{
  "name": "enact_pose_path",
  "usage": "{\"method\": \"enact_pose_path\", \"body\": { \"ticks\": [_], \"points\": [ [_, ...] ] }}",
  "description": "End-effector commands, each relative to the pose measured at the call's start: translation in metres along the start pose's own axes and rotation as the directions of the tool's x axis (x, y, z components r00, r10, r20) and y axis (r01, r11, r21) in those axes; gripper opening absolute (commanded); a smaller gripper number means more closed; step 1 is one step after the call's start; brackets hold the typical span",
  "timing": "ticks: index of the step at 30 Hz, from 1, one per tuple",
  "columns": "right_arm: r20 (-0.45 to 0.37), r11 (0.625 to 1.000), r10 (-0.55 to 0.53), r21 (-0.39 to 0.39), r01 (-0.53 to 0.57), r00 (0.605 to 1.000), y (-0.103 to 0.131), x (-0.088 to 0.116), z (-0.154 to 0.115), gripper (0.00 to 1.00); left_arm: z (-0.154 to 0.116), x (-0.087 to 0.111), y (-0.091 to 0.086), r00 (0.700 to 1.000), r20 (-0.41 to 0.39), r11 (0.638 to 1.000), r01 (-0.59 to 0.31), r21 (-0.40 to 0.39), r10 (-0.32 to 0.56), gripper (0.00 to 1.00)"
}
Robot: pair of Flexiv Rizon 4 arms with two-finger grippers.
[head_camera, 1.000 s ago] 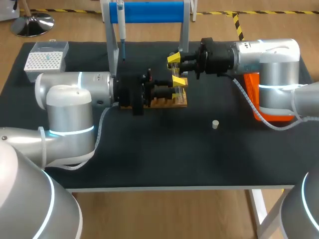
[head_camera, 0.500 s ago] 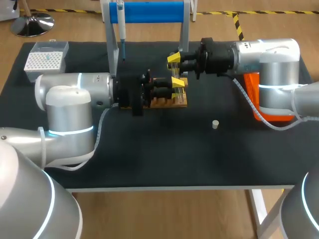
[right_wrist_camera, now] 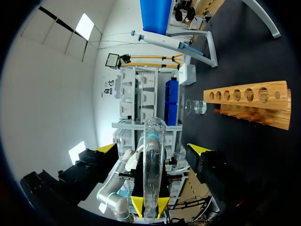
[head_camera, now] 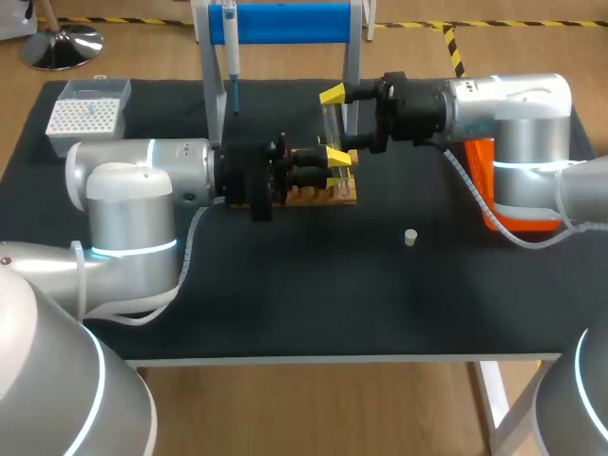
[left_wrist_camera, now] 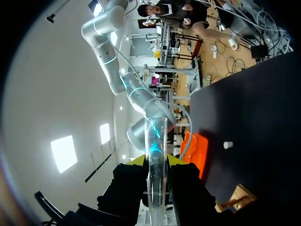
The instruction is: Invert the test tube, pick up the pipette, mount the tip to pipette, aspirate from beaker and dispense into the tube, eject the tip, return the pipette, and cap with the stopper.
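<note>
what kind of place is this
Probably a robotics lab bench set up for liquid handling: a black table carries a wooden tube rack, a pipette hung on a stand and a box of tips, while the left gripper holds a test tube.

orange bin on black table

Clear test tube; black table; tan rack; orange bin; white stopper.
</note>
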State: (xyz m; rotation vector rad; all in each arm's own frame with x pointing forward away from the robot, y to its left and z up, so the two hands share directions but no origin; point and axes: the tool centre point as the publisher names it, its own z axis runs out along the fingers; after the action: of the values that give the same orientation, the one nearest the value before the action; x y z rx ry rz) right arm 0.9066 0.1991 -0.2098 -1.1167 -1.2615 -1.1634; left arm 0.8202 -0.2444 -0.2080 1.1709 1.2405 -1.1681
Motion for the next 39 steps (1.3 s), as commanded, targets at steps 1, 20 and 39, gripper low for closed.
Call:
{"method": "enact_pose_path", "body": {
  "ticks": [1,20,39],
  "points": [
    [0.002,1.0,-0.001,0.001,0.001,1.0,0.0,0.0,-0.001,1.0,0.0,0.0,0.0,1.0,0.002,1.0,-0.002,-0.001,0.002,0.0],
    [0.462,0.268,-0.863,0.077,0.96,0.204,-0.038,-0.011,-0.088,1.0,0.0,0.0,0.0,1.0,0.002,1.0,-0.002,-0.001,0.002,0.0],
    [0.439,0.156,-0.897,0.221,0.963,0.044,-0.033,-0.024,-0.086,1.0,0.0,0.0,0.0,1.0,0.002,1.0,-0.002,-0.001,0.002,0.0]
  ]
}}
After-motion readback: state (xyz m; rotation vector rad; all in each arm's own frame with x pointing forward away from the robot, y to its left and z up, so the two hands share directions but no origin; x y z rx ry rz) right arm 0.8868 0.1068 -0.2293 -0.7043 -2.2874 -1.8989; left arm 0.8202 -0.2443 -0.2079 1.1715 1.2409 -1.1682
